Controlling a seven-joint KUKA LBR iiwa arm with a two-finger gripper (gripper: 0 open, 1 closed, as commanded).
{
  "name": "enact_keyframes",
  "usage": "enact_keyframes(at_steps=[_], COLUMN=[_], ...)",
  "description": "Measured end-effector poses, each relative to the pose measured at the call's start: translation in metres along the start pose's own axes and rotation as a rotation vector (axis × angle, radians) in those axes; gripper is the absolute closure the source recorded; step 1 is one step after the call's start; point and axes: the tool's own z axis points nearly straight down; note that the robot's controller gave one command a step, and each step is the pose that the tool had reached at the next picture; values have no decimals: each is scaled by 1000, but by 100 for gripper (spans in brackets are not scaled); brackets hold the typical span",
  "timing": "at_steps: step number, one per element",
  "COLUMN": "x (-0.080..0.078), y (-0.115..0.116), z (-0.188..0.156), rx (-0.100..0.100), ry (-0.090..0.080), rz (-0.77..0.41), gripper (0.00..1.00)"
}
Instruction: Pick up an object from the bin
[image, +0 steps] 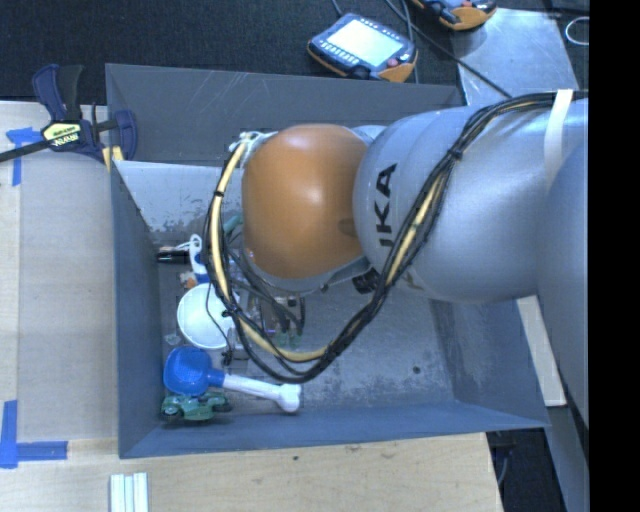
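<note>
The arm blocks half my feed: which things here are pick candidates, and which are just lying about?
For the job, in the grey bin: white cup, blue ball with white handle, small green toy, black pen-like stick.
Just lying about, outside the bin: handheld screen unit.

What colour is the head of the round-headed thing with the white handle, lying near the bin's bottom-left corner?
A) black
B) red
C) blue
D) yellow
C. The round-headed thing has a blue head with a white handle running off to the right. It lies just above a small green toy in that corner of the bin.
</note>
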Motion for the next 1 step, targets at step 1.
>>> enact_keyframes(at_steps=[1], x=[12], y=[23], z=[130], rx=[11], ry=[-3], rz=[-425], gripper=[0])
